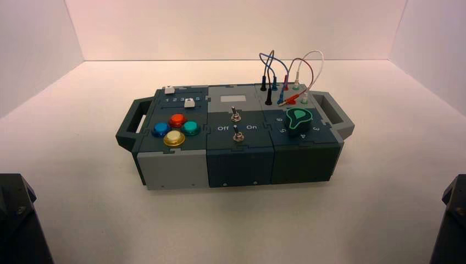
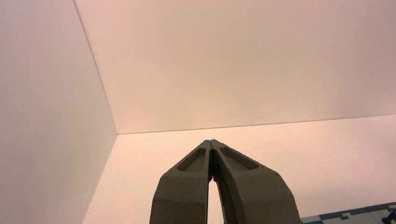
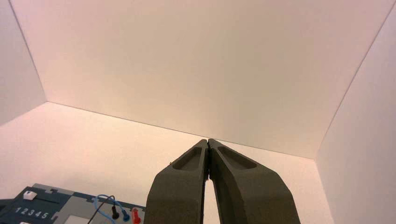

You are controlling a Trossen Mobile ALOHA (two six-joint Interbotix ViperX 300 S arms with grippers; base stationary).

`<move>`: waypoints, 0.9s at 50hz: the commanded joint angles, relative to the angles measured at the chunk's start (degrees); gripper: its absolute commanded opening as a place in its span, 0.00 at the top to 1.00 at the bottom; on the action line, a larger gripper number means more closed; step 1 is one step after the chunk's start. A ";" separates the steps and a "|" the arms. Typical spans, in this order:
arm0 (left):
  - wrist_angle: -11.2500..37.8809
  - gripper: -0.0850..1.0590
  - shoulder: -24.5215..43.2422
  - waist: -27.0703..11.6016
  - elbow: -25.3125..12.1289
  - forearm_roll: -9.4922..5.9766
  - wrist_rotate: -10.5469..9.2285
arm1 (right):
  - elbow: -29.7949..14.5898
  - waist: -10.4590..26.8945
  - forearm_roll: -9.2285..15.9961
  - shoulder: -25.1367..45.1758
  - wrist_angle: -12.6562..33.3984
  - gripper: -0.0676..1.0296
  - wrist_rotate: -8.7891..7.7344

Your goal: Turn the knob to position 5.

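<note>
The left arm (image 1: 19, 220) sits parked at the near left corner of the high view, well apart from the box (image 1: 231, 159). The left gripper (image 2: 211, 142) is clenched, its fingertips pressed together and grasping nothing.

On the box's left section lie 2 white sliders (image 1: 189, 103) and 4 round buttons: blue (image 1: 160, 129), red (image 1: 177, 120), yellow (image 1: 174, 138) and green (image 1: 190, 128). The middle section carries 2 metal toggle switches (image 1: 235, 116). On the right section, wires (image 1: 288, 71) loop between plugs at the far edge, and just in front of them sits the knob (image 1: 299, 121), dark green with a pale outline. The digit 5 (image 1: 283, 131) is printed just beside the knob's near left edge.

The right arm (image 1: 451, 220) is parked at the near right corner, well apart from the box. The right gripper (image 3: 208, 141) is also clenched, tips touching and grasping nothing
</note>
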 commanded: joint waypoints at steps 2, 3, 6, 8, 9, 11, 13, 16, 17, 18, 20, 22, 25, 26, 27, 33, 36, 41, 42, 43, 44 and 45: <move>-0.26 0.95 0.26 0.18 -1.05 0.00 -0.18 | -0.97 -0.09 -0.09 0.44 -0.44 0.96 0.00; -0.26 0.95 0.26 0.18 -1.05 0.00 -0.18 | -0.97 -0.09 -0.09 0.53 -0.44 0.96 0.00; -0.26 0.95 0.26 0.18 -0.88 -0.09 -0.18 | -0.97 -0.09 -0.09 0.53 -0.44 0.96 0.00; -0.26 0.95 0.44 0.18 -0.88 0.00 -0.18 | -0.97 -0.09 0.00 0.53 -0.44 0.96 0.18; -0.26 0.95 0.44 0.18 -0.79 -0.09 -0.18 | -0.88 -0.09 0.00 0.53 -0.44 0.96 0.18; -0.18 0.95 0.62 0.09 -0.70 -0.09 -0.26 | -0.88 -0.09 0.00 0.62 -0.44 0.96 0.18; 0.18 0.95 0.88 0.09 -0.88 -0.18 -0.18 | -0.88 -0.09 0.18 0.97 -0.44 0.96 0.26; 1.14 0.95 1.32 -0.35 -1.05 -0.18 -0.18 | -0.88 -0.09 0.18 1.23 -0.18 0.96 0.26; 1.67 0.95 1.49 -0.53 -1.05 -0.18 -0.18 | -0.88 0.00 0.26 1.41 -0.09 0.96 0.26; 2.37 0.95 1.76 -0.88 -1.23 -0.18 -0.18 | -0.97 -0.09 0.35 1.67 0.18 0.96 0.26; 3.52 0.95 2.29 -1.58 -1.49 -0.18 -0.18 | -0.97 0.00 0.44 2.11 0.70 0.96 0.26; 5.10 0.95 3.08 -2.99 -2.02 -0.18 -0.18 | -1.23 0.00 0.62 2.72 1.67 0.96 0.35; 7.21 0.95 4.22 -4.92 -2.99 -0.26 -0.09 | -1.85 0.00 1.05 3.69 3.60 0.96 0.44; 8.17 0.95 4.66 -5.80 -3.52 -0.26 -0.09 | -2.29 0.00 1.32 4.04 4.66 0.96 0.44; 9.14 0.95 5.10 -6.59 -4.04 -0.26 -0.09 | -2.72 0.00 1.41 4.39 5.89 0.96 0.44; 15.47 0.95 7.47 -11.43 -6.15 -0.26 0.09 | -4.92 0.00 2.02 5.80 14.41 0.96 0.44; 18.54 0.95 8.53 -13.36 -7.03 -0.18 0.26 | -5.36 0.00 2.02 6.06 17.49 0.96 0.35; 23.73 0.95 10.46 -17.05 -8.61 -0.18 0.70 | -6.06 0.00 2.37 6.06 22.76 0.96 0.35; 24.70 0.95 10.81 -17.67 -8.88 -0.18 0.79 | -6.33 0.00 2.46 6.06 23.64 0.96 0.35; 25.49 0.95 11.16 -18.37 -9.23 -0.18 0.79 | -6.50 0.00 2.64 6.06 24.61 0.96 0.35; 26.46 0.95 11.43 -18.98 -9.40 -0.26 0.79 | -6.68 0.00 2.72 6.06 25.58 0.96 0.35; 27.16 0.95 11.87 -19.60 -9.76 -0.18 0.79 | -6.86 0.00 2.72 6.06 26.63 0.96 0.35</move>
